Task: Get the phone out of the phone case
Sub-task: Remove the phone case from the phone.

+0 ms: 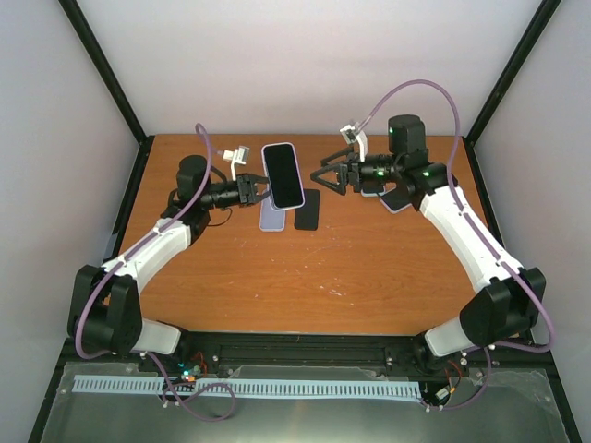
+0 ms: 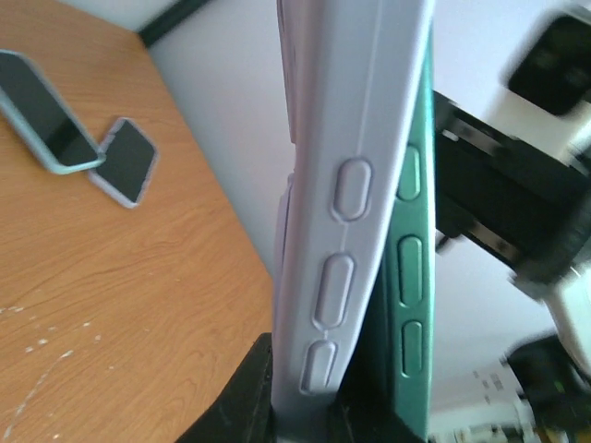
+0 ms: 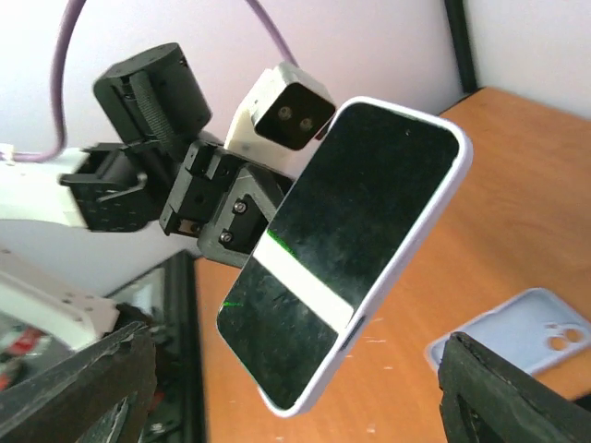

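**One lavender-cased black phone** [image 1: 283,175], held above the wooden counter [image 1: 369,277], clamped by the closed left fingers [image 1: 256,190]; right fingers [image 1: 325,177] spread wide, empty. Flat below: one pale-blue case [image 1: 269,220], one dark phone [image 1: 307,211].

Phone [image 1: 283,174] above loose case [image 1: 269,220] on table [image 1: 369,268]

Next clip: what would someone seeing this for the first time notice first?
A phone in a pale case is held up above the table at back centre, the left hand shut on its edge. The right hand stands open facing it, holding nothing. On the table beneath lies a pale blue case.
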You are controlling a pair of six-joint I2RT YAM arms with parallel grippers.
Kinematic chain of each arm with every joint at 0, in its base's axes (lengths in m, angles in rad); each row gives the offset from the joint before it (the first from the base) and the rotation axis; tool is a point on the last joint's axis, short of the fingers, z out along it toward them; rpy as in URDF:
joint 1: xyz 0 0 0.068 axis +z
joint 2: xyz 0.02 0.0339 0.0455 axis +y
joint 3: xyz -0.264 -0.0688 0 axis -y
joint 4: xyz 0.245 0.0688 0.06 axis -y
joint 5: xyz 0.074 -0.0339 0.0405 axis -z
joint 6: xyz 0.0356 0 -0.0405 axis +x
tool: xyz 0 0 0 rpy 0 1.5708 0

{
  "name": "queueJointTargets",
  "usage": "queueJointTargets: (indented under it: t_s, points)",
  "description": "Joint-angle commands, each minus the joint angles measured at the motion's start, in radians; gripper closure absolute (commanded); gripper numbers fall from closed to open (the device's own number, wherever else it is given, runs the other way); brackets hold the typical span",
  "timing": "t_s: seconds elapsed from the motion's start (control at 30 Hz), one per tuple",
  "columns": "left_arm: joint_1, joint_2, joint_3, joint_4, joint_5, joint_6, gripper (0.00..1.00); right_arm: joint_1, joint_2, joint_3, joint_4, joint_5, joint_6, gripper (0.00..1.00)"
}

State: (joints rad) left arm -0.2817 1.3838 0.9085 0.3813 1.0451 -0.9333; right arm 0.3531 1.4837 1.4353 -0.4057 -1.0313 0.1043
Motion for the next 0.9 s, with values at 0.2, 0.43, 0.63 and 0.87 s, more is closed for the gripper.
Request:
queueJointTargets:
  t_s: [0.2,0.43,0.63,0.87]
  points:
    - [0.013,0.034,0.100,-0.299,-0.292,-0.154,0.99,0.104,-0.110,-0.063,-0.054,0.540,-0.333,0.20]
    - [0.026,0.070,0.094,-0.332,-0.323,-0.252,0.98,0.300,-0.129,-0.149,0.027,0.890,-0.469,0.25]
    - [0.027,0.093,0.094,-0.323,-0.314,-0.302,0.97,0.401,-0.081,-0.141,0.039,1.010,-0.484,0.29]
    - [0.027,0.093,0.077,-0.308,-0.311,-0.339,0.97,0.477,-0.025,-0.114,0.034,1.061,-0.487,0.32]
